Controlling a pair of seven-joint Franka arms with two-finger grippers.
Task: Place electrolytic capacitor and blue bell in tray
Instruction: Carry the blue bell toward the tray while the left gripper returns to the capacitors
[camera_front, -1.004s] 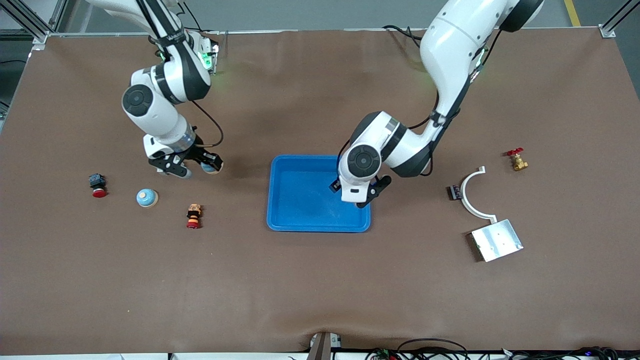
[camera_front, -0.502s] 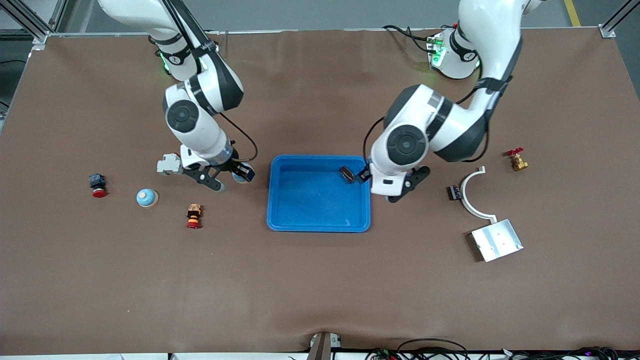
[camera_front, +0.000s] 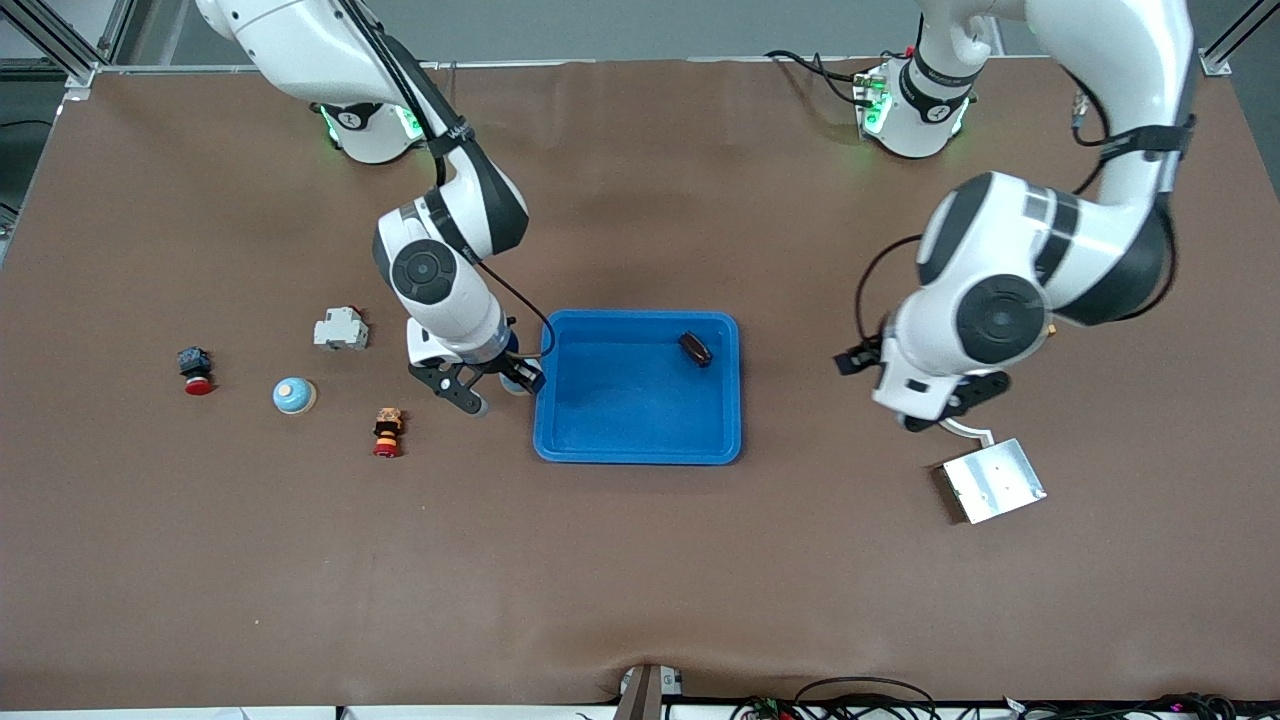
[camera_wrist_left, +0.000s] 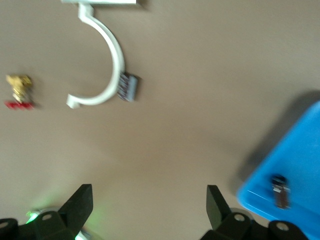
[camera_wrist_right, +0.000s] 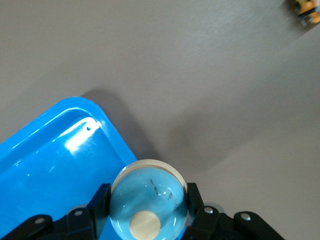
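The bright blue tray (camera_front: 640, 455) lies mid-table. A small dark electrolytic capacitor (camera_front: 695, 348) rests inside it, in the corner nearest the left arm's base; the left wrist view shows the capacitor (camera_wrist_left: 281, 191) and the tray (camera_wrist_left: 295, 165) too. My right gripper (camera_front: 497, 385) is shut on a blue bell (camera_wrist_right: 149, 200), a light-blue dome with a cream button, over the rim of the tray (camera_wrist_right: 50, 160) at the right arm's end. A second blue bell (camera_front: 294, 396) sits on the table. My left gripper (camera_front: 915, 378) hangs open and empty (camera_wrist_left: 148, 200) over bare table.
Toward the left arm's end are a white curved bracket (camera_wrist_left: 112, 60), a small grey connector (camera_wrist_left: 127, 87), a brass valve (camera_wrist_left: 19, 90) and a metal plate (camera_front: 993, 480). Toward the right arm's end stand a white breaker (camera_front: 340, 328), a red push-button (camera_front: 195, 370) and an orange-red stack (camera_front: 386, 432).
The left gripper has pulled away from the tray toward its own end of the table, leaving the capacitor inside. The right gripper has carried its bell up to the tray's rim.
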